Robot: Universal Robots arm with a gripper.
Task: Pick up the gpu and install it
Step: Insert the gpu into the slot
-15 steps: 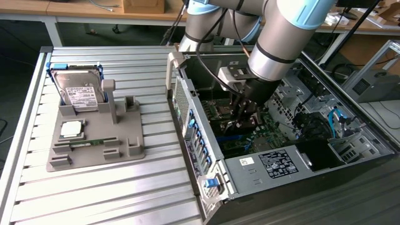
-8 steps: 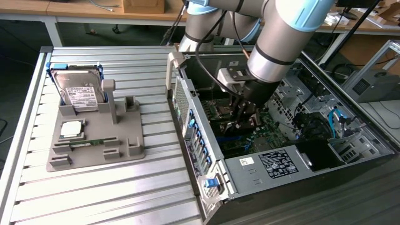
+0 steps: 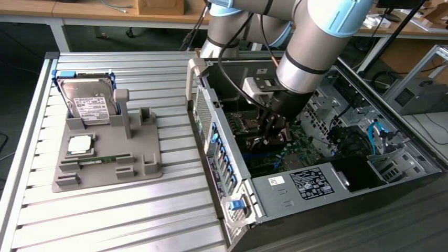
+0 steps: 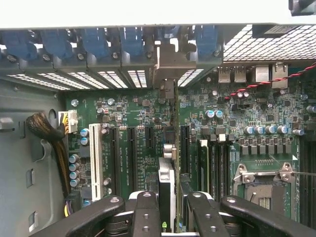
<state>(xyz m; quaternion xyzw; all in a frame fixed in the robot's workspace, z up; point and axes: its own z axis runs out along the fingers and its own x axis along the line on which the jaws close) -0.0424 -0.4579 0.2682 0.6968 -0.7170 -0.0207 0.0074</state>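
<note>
Deep inside the open computer case, at the exterior view's centre, the arm reached steeply downward, its gripper just above the motherboard. Its fingers were clamped on the gpu, held edge-on over the expansion slots, the card's bracket against the rear slot openings. Case walls hemmed the arm closely. Left of the case, a hard drive stood in the grey holder.
</note>
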